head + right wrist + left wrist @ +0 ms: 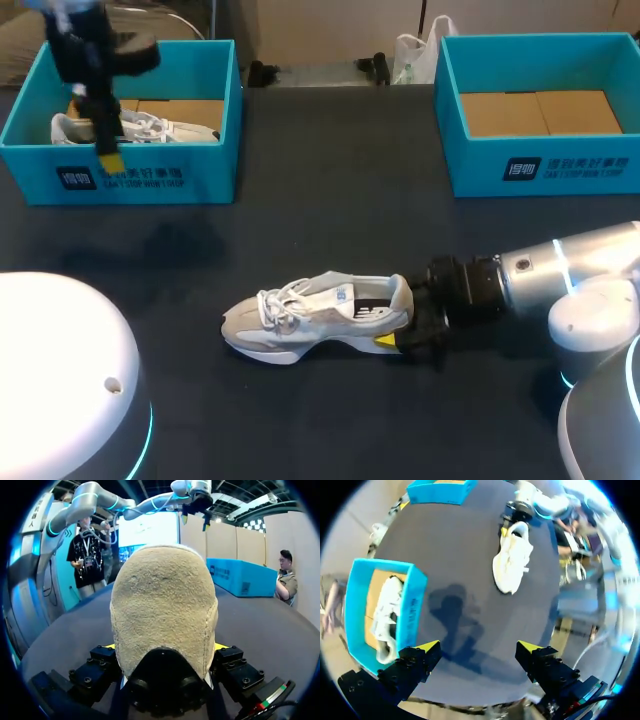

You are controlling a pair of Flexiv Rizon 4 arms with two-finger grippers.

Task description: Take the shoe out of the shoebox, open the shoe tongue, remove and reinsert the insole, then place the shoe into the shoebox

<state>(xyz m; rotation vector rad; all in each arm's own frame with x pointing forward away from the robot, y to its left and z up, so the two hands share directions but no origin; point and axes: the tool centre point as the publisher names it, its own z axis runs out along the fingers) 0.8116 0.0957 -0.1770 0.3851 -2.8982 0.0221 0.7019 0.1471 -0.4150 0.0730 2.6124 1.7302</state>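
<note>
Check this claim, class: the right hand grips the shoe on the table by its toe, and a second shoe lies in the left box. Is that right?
One error: the right hand grips the shoe on the table by its heel, not its toe, as the right wrist view shows. A second shoe does lie in the left box.

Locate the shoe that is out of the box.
Head view: the shoe lies on the table, middle of its near half, toe pointing left, heel held by the right gripper.

Soft, even light falls from overhead on the dark table (330,200). The left gripper (477,646) casts a soft-edged shadow there. The shoe (315,318) throws only a thin one.
</note>
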